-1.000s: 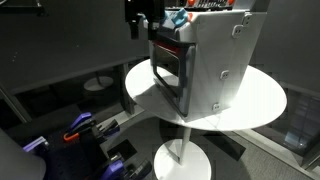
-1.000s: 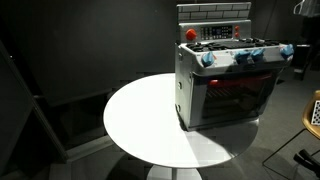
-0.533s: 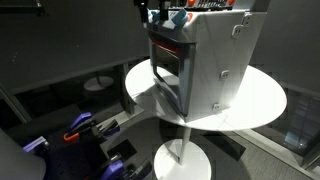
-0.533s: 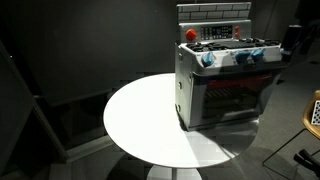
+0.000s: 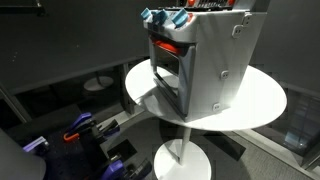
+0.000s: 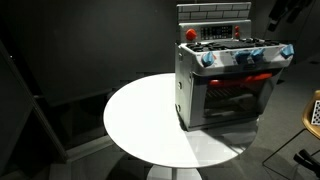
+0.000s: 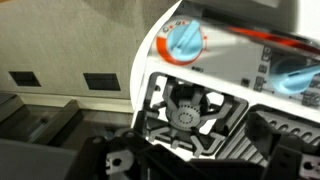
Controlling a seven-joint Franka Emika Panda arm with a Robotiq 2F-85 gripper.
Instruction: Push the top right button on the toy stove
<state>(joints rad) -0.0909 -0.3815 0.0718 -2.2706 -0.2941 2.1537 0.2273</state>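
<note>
Colours before you:
- Toy stove (image 6: 225,85): silver-grey body; dark framed door window; red strip above it.
- Back panel (image 6: 213,12): pale grey, with a brick-like pattern.
- Knobs (image 6: 208,59) along the front: light blue. You also have one red knob (image 6: 190,34) at the far left of the top.
- Burner grate (image 7: 190,105), wrist view: grey on a white top; the blue knob (image 7: 185,40) beside it sits on an orange ring.
- Table (image 5: 260,100): plain white.
- Gripper (image 7: 200,162): black.

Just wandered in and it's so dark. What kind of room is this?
Probably a lab or test room: a boxy silver-grey toy stove stands on a round white pedestal table, dark walls around, blue-and-red equipment on the floor.
</note>
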